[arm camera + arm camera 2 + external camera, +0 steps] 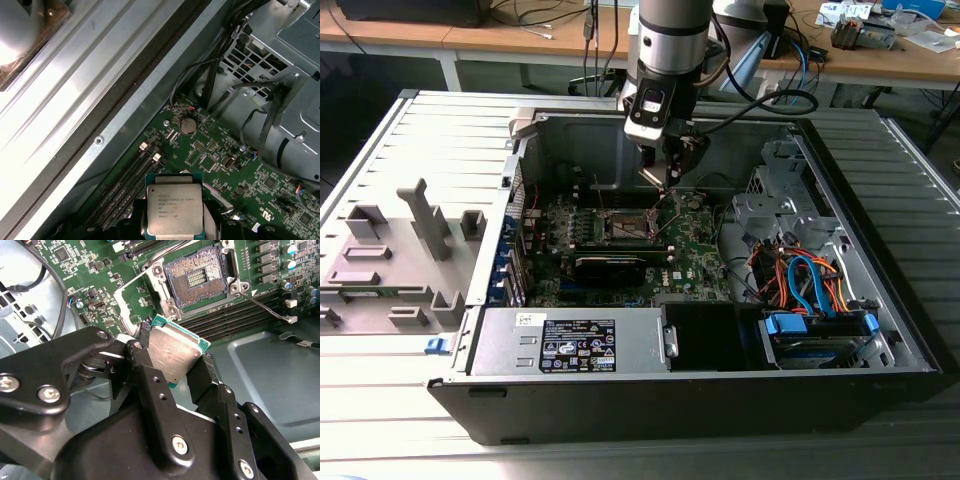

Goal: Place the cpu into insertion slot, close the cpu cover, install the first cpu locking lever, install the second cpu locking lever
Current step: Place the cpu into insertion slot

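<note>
- Open PC case (720, 395) on grey slatted bench (380, 420).
- Gripper (175, 356) clamped on cpu (174, 209) edges, held above the board near insertion slot (197, 277), not in it.
- Slot bare, cpu cover (124, 302) swung open.
- We judge step 1 in hand: it needs the chip square and level over the slot.

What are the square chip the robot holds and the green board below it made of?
The cpu looks capped in dull silver-grey metal, faintly scratched, on a thin green base, probably circuit-board laminate. The motherboard seems the same green laminate, glossy, studded with soldered parts.
</note>
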You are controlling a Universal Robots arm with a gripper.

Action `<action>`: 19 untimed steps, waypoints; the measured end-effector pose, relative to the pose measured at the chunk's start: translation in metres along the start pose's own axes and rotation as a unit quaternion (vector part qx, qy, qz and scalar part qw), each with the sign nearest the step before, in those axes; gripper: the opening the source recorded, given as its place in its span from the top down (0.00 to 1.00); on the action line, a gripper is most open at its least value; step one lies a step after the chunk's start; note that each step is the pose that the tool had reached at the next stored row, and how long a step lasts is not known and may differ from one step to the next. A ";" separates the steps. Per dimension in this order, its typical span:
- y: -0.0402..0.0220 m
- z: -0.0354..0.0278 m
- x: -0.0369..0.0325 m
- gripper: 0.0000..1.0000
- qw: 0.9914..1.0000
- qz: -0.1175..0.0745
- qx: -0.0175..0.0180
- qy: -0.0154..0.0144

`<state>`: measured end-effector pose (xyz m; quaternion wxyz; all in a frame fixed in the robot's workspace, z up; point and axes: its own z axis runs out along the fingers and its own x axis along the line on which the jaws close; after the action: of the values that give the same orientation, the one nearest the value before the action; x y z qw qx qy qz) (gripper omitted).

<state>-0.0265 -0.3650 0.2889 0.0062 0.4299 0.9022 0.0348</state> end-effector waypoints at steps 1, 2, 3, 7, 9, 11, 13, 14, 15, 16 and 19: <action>0.0000 0.0001 0.0000 0.45 1.000 0.000 0.000 0.000; 0.0000 0.0002 0.0000 0.45 1.000 0.001 0.000 0.000; 0.0000 0.0002 0.0000 0.45 1.000 0.001 0.000 0.000; -0.0001 0.0005 0.0000 0.45 1.000 0.002 0.000 0.000; 0.0000 0.0006 0.0000 0.45 1.000 0.002 0.000 0.000; 0.0000 0.0007 0.0000 0.45 1.000 0.003 0.000 0.000; -0.0001 0.0009 0.0000 0.45 1.000 0.004 0.000 0.000; -0.0001 0.0009 0.0000 0.45 1.000 0.004 0.000 0.000; -0.0001 0.0010 0.0000 0.45 1.000 0.004 0.000 0.000; -0.0001 0.0010 0.0000 0.45 1.000 0.004 0.000 0.000; -0.0001 0.0012 0.0000 0.45 1.000 0.005 0.000 0.000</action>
<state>-0.0265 -0.3650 0.2877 0.0063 0.4347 0.8999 0.0347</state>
